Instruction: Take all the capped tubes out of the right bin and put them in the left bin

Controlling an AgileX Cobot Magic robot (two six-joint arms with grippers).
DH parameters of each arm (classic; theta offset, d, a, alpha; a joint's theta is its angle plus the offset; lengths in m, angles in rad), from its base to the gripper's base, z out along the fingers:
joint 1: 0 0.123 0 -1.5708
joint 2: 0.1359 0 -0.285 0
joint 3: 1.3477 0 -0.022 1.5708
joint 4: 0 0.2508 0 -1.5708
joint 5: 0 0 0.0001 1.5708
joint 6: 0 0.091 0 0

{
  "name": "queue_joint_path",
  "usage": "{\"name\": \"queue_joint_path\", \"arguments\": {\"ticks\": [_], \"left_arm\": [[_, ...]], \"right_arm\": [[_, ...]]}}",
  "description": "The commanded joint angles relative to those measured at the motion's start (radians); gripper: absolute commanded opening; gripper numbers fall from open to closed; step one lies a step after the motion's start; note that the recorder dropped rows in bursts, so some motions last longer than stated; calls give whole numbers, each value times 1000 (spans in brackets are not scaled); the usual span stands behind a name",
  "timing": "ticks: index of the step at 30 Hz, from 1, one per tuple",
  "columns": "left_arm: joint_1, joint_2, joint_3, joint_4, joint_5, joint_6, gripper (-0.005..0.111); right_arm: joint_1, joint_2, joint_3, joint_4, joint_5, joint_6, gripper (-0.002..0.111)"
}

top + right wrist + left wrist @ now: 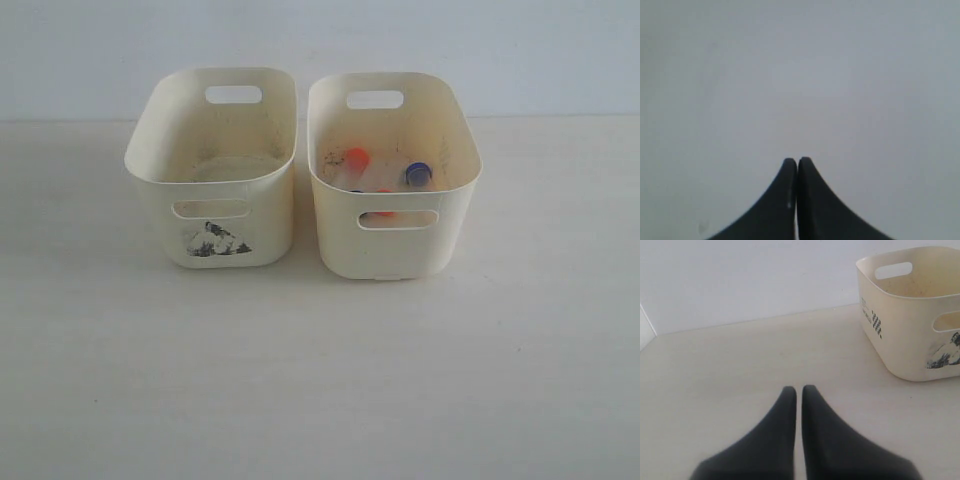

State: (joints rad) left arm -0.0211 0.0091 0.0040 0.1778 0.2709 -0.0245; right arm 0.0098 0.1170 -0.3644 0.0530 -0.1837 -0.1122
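Observation:
The right bin (430, 255), cream with a plain front, holds capped tubes: one with an orange-red cap (356, 158), one with a dark blue cap (418, 173), and another orange-red cap (383, 213) showing through the front handle slot. The left bin (160, 160), with a black patchy triangular mark (216, 241), shows no tubes inside. No gripper appears in the exterior view. In the left wrist view my left gripper (799, 388) is shut over bare table, with the left bin (900, 350) off to one side. My right gripper (797, 160) is shut against a plain grey surface.
Both bins stand side by side, almost touching, on a pale table (320, 380) near a white wall (320, 40). The table meets the wall just behind the bins.

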Motion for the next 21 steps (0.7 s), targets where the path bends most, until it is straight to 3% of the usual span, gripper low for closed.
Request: {"name": "queue_joint_path", "arguments": {"ticks": [1, 4, 7, 13, 21], "left_arm": [[1, -2, -4, -1, -9, -12, 4], [1, -2, -4, -1, -9, -12, 4], [1, -2, -4, -1, -9, -12, 4], [1, -2, -4, -1, -9, -12, 4], [1, -2, -4, -1, -9, -12, 4]], "right_arm": [[0, 260, -225, 2, 558, 5, 0], [0, 449, -299, 2, 722, 5, 0], [0, 585, -325, 5, 709, 5, 0], [0, 783, -327, 15, 461, 14, 0], [33, 1010, -364, 307, 95, 147, 0]]}}
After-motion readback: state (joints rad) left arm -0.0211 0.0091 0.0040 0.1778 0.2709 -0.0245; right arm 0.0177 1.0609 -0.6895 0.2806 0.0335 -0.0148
